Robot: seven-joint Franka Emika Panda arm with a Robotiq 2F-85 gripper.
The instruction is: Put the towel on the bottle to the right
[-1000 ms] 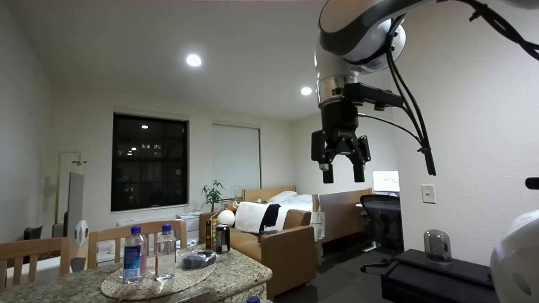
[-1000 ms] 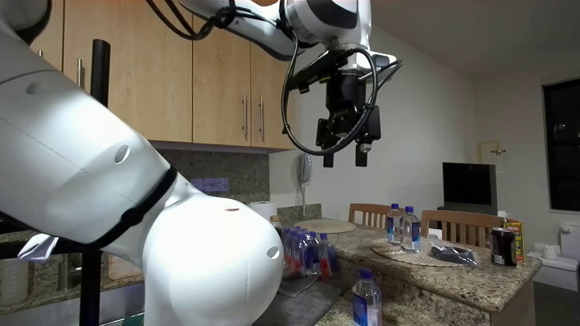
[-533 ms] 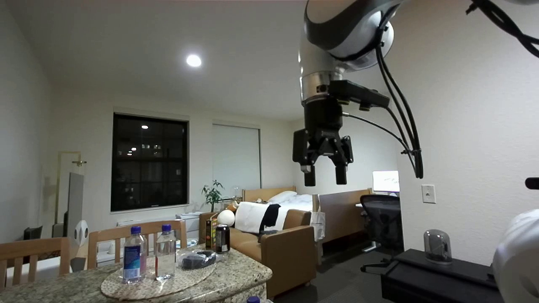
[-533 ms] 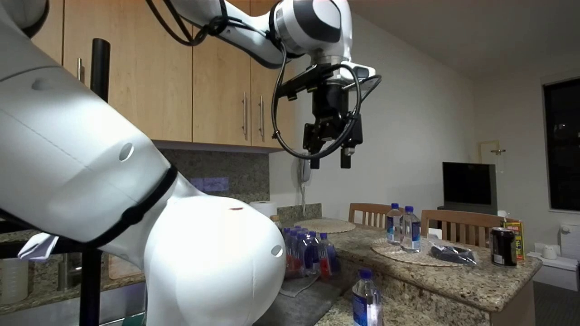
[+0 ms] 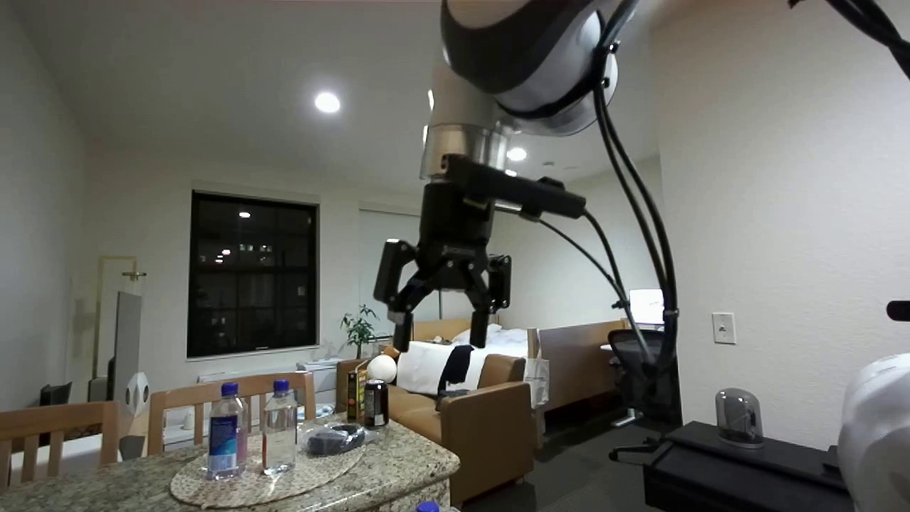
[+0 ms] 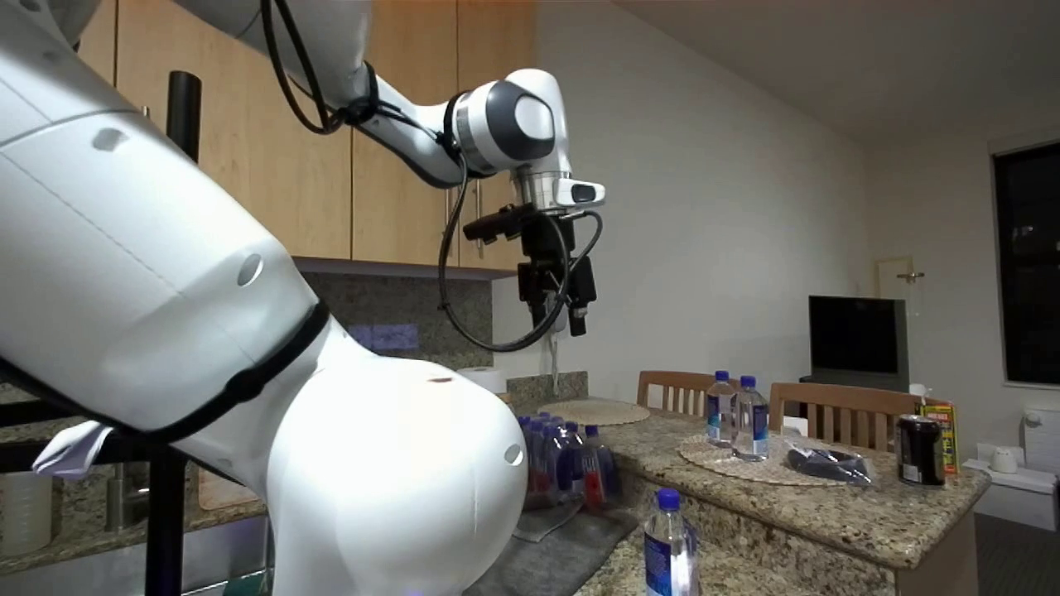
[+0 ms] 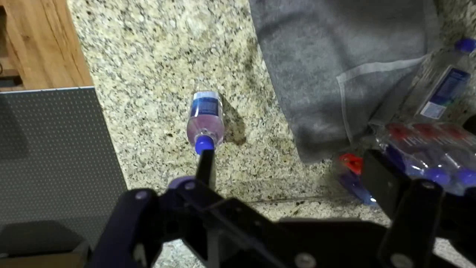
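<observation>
A grey towel point(image 7: 308, 70) lies on the granite counter in the wrist view, with a corner folded back. It also shows in an exterior view point(image 6: 571, 550), partly hidden behind the arm. A bottle with a blue cap point(image 7: 205, 115) stands alone on the counter beside the towel. It also shows in an exterior view point(image 6: 669, 550), and only its cap point(image 5: 428, 506) shows in an exterior view. My gripper point(image 5: 440, 333) is open and empty, high above the counter. It also shows in an exterior view point(image 6: 558, 321) and in the wrist view point(image 7: 290, 169).
Wrapped bottles point(image 6: 563, 463) stand at the towel's far edge, also in the wrist view point(image 7: 435, 149). The raised counter point(image 6: 828, 517) bears two bottles point(image 6: 751, 422), a plastic-wrapped dark item point(image 6: 828, 465), a black can point(image 6: 921, 451) and a box point(image 6: 946, 434). Cabinets point(image 6: 406, 165) hang behind the arm.
The arm has moved left and down in both exterior views, bringing the open gripper lower. The gripper has turned a little. The towel and bottles have not moved.
</observation>
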